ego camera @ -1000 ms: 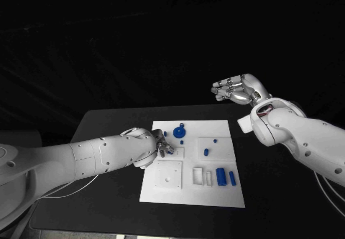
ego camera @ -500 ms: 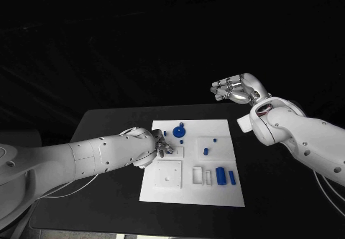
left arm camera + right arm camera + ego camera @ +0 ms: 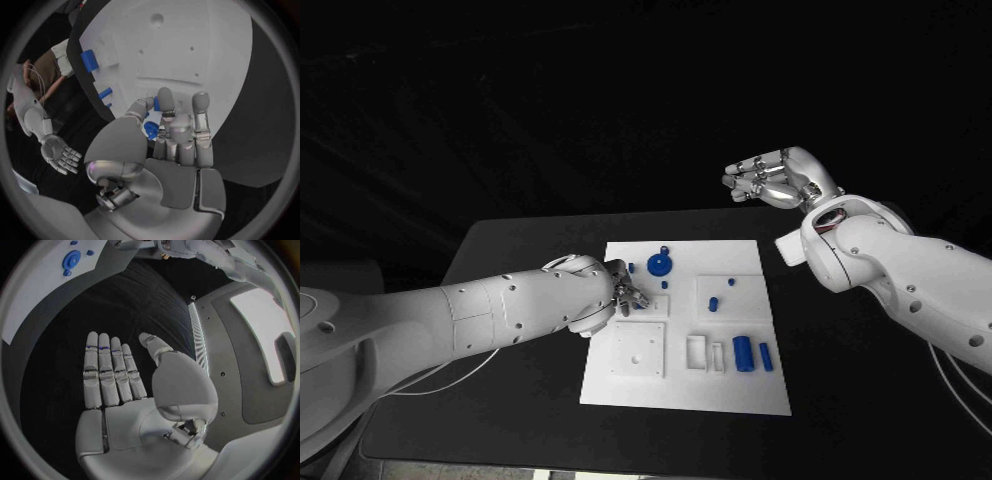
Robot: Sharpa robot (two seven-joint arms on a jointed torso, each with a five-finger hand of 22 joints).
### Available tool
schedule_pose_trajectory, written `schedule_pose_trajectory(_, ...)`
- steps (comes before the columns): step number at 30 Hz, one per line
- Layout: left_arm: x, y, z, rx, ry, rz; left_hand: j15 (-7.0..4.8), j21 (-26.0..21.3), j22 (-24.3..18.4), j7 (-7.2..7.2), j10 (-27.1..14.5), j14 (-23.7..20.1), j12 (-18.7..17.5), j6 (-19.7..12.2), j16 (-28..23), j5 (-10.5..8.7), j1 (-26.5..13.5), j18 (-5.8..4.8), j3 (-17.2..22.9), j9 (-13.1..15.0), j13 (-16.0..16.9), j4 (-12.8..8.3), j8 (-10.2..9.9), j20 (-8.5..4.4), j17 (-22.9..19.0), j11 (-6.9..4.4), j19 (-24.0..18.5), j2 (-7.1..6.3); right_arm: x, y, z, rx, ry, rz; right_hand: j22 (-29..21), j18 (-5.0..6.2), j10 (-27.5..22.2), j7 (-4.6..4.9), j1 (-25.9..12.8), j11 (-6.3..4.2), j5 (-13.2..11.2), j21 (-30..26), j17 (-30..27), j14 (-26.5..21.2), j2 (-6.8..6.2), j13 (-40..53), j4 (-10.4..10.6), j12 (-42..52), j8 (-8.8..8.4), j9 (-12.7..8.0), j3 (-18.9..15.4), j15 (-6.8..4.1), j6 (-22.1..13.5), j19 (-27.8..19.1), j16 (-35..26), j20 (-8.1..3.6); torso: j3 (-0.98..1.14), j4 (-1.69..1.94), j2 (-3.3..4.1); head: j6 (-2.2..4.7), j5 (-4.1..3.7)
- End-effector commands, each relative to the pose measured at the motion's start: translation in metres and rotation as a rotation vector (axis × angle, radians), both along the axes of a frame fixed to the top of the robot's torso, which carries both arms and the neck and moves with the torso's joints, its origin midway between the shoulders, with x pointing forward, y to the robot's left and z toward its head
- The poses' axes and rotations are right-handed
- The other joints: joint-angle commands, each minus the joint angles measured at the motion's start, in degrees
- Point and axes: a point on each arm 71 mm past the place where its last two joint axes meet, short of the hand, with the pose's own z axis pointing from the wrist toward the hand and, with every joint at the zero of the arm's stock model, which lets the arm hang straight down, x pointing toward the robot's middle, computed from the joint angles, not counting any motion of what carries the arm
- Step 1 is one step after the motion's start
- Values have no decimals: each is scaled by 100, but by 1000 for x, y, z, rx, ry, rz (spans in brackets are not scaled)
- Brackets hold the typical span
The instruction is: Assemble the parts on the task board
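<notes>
A black surface (image 3: 516, 250) carries the white task board (image 3: 689, 380). The left hand (image 3: 620, 292) pinches a blue part (image 3: 151, 131) at the board's left edge. The right hand (image 3: 776, 180) hangs high at far right, fingers (image 3: 106, 375) loosely curled, holding nothing.

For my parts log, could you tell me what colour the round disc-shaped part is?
Blue round part, clearest in the head view.

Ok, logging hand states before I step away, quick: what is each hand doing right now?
Left hand: holding a small blue part at the task board.
Right hand: partly open, holding nothing, raised off the table.
</notes>
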Motion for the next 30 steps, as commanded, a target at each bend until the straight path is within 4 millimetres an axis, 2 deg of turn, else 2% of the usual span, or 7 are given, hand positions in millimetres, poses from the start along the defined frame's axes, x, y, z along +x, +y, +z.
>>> schedule_pose_trajectory(1, -2, -3, -3, 14, 27, -14, -83, 16, 105, -367, 287, 7, 18, 417, 4, -33, 21, 96, 705, -5, 10, -683, 3, 17, -12, -109, -12, 39, 0, 2, 0, -8, -1, 15, -9, 102, -46, -5, -49, -2, -23, 32, -6, -34, 27, -5, -18, -36, 2, 7, -1, -1, 47, -32, -21, 1, 1, 0, 3, 2, -12)
schedule_pose_trajectory(6, -2, -3, -4, 17, 28, -14, -81, 15, 105, -365, 287, 5, 11, 412, -1, -47, 17, 94, 719, 1, 8, -692, 4, 16, -29, -110, -12, 65, 0, 2, 0, -8, 0, 16, -9, 103, -49, -5, -42, -3, -21, 32, -6, -37, 26, -6, -27, -37, 2, 7, 7, -1, 49, -33, -21, 0, 1, -8, 2, 2, -18)
schedule_pose_trajectory(19, 1, -4, -6, 37, 60, -32, -76, 13, 107, -364, 287, 5, -1, 412, -1, -35, 0, 93, 737, 11, 7, -749, 3, 19, -45, -114, -17, 79, 0, 3, -1, -9, 6, 19, -9, 103, -53, -4, -39, -1, -22, 31, -7, -40, 24, -6, -40, -38, 1, 6, 23, 0, 46, -37, -21, 1, -1, -2, -1, -2, -21)
schedule_pose_trajectory(30, 3, -6, -7, 46, 76, -40, -72, 14, 107, -363, 286, 6, -4, 413, 3, -35, -11, 92, 740, 6, 9, -779, 2, 22, -51, -115, -22, 93, 1, 3, -2, -11, 10, 20, -9, 103, -58, -3, -42, 0, -27, 28, -7, -47, 20, -5, -51, -36, 1, 6, 29, 2, 41, -44, -21, 4, 6, -6, -1, -4, -27)
